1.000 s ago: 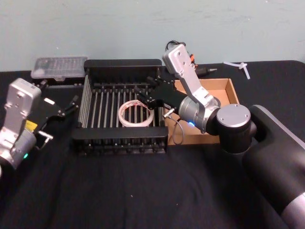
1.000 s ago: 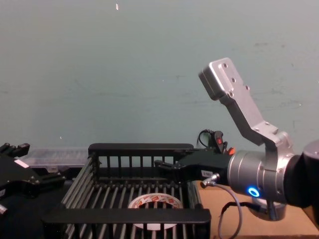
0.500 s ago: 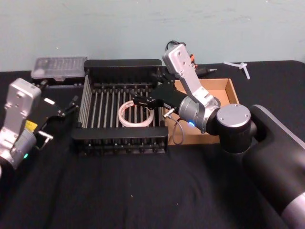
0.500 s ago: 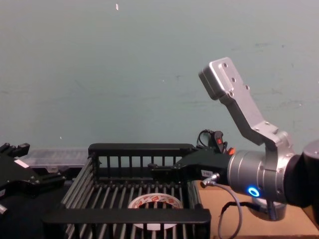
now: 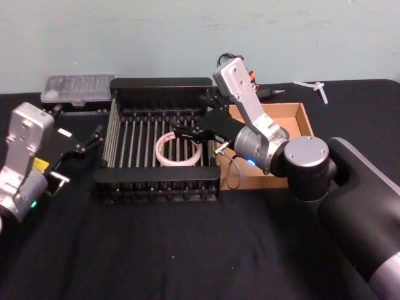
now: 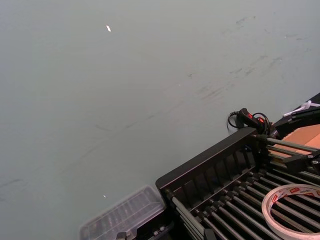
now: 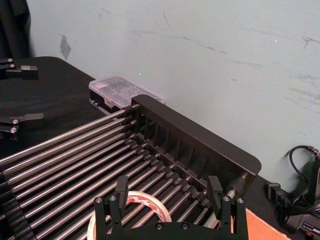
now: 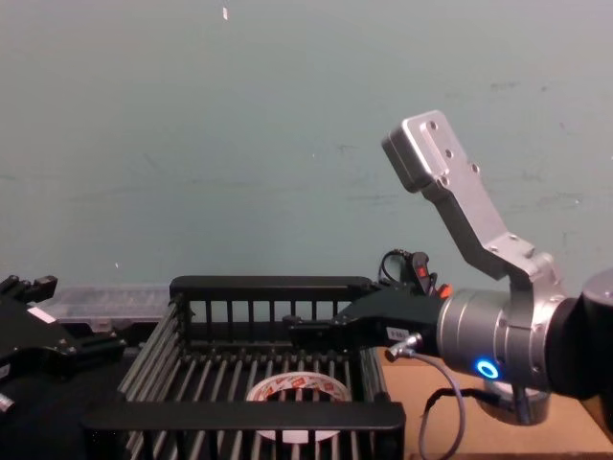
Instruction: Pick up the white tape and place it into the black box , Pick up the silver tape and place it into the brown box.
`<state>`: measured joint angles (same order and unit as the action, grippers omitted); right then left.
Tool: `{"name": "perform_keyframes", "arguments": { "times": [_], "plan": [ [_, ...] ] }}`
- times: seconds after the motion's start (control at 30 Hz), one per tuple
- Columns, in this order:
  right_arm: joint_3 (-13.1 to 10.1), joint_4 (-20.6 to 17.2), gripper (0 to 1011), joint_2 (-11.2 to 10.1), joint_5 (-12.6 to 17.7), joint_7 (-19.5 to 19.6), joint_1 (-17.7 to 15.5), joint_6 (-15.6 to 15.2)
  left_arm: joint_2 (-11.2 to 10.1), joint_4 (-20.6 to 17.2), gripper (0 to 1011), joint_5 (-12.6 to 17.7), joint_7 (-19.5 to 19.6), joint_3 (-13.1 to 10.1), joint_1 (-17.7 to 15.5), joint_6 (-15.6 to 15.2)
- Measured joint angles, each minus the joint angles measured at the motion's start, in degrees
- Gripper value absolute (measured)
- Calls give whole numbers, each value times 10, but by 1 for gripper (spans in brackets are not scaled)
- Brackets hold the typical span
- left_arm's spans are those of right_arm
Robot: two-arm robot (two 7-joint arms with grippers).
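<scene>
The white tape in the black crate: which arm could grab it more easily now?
Right: the right end effector, open, hangs over the black box just above the white tape; the left end effector sits outside the box's left wall.

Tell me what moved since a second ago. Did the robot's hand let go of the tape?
The right hand stayed in place over the black box but opened its fingers from half to fully open, and hangs open and empty above the white tape. The tape was already lying free on the box's bars, so nothing was grabbed or dropped. The tape, the box, the brown box and the left hand stayed put.
</scene>
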<state>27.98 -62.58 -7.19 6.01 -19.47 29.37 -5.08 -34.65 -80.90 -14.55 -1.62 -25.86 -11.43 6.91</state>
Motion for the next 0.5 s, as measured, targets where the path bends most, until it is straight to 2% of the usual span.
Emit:
{"name": "perform_keyframes", "arguments": {
  "times": [0.23,0.5],
  "plan": [
    [-13,-27,1002,-5,3,-3,-10,0,0,0,1001,0,0,0,0,0],
    [-38,-94,1003,-22,11,7,-37,-3,0,0,1001,0,0,0,0,0]
  ]
}}
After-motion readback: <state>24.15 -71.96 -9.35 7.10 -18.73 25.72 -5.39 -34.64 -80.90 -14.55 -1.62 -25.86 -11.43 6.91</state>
